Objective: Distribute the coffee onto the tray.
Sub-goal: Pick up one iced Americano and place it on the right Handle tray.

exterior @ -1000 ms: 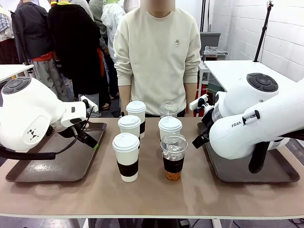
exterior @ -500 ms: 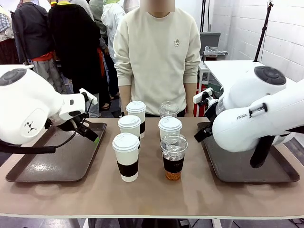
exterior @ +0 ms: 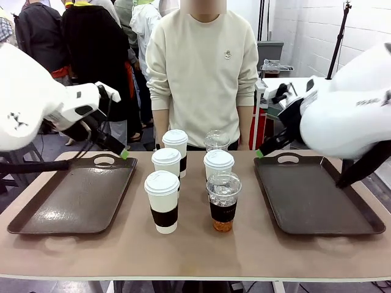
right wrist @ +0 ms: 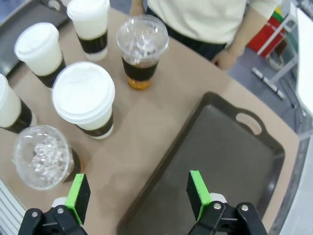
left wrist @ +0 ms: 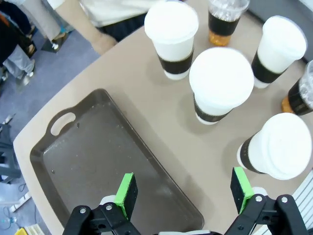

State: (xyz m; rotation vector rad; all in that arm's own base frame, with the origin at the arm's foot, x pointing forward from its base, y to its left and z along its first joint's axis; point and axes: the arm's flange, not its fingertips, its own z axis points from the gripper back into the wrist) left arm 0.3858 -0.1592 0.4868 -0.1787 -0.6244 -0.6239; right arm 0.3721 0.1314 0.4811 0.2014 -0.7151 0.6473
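Both trays look bare to me: left tray [exterior: 70, 201] and right tray [exterior: 314, 198] are open from above. Six cups [exterior: 162, 204] bunch in two tight columns mid table [exterior: 195, 256], with narrow gaps between neighbours. Their outer flanks are free. A person [exterior: 204, 73] stands close behind the back row.

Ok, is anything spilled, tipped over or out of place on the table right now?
Nothing stands out. The four paper cups and two iced cups stand upright, lids on, between the left tray and right tray; no spill shows on the table.
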